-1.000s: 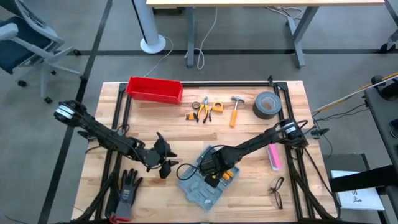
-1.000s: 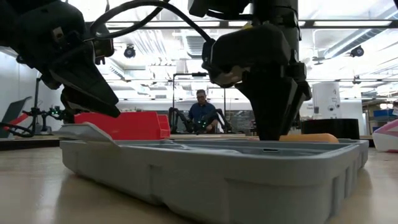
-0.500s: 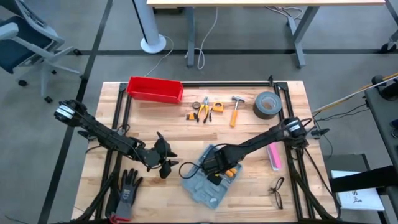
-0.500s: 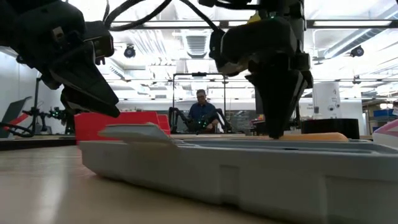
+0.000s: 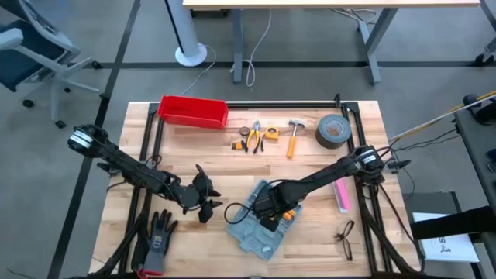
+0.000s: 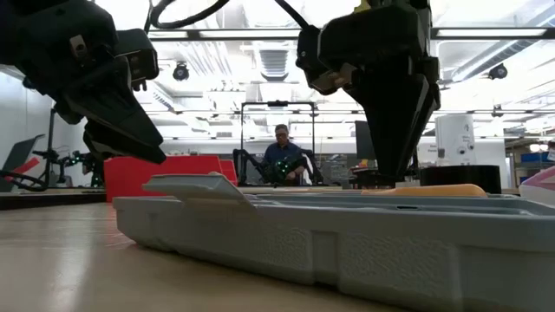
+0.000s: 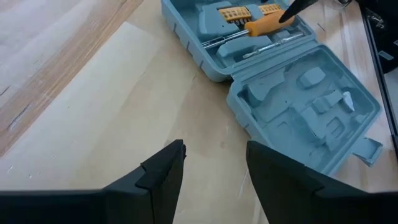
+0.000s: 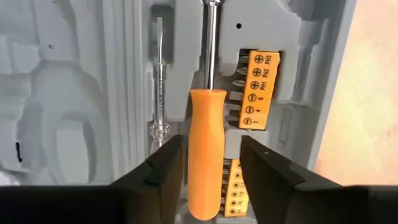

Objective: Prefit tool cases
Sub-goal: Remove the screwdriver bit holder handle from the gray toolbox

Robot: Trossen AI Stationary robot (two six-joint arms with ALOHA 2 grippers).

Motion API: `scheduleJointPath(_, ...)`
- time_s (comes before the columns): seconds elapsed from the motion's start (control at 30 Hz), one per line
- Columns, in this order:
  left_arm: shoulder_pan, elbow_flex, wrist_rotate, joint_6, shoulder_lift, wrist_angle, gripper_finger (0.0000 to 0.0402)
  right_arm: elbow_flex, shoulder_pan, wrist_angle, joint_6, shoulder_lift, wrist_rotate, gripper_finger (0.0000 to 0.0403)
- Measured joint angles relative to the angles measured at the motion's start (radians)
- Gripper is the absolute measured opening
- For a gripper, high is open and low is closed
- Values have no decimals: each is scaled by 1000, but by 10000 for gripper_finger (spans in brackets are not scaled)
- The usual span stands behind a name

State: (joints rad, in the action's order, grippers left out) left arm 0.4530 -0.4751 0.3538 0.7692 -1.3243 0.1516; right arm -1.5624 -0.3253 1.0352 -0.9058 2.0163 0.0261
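We see the tool case (image 5: pixel 260 221) lying open on the bench (image 5: pixel 310 167) so its slots face up; right tool (image 8: pixel 206 163) is released, straddling the orange screwdriver (image 8: pixel 206 149) seated in its slot; left tool (image 7: pixel 214 168) waits unclenched beside the case

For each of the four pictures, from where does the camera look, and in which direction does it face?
High: above the table, facing straight down; both arms, open case, red bin.
Low: at table height, facing across into the room; case wall, both claws above it.
Left wrist: on the left arm, facing the case past the open left claw.
Right wrist: on the right arm, over the orange screwdriver between the right claw's fingers.
All share the case.
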Motion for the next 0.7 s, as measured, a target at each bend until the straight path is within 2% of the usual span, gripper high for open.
scheduleJointPath(0.13, 0, 0, 0, 0, 0, 0, 187, 13, 0, -13, 1, 0, 1, 166)
scheduleJointPath(0.27, 0, 0, 0, 0, 0, 0, 190, 37, 0, -51, 0, 1, 1, 175)
scheduleJointPath(0.7, 0, 0, 1, 0, 0, 1, 183, 212, 3, -227, -9, -12, 4, 145)
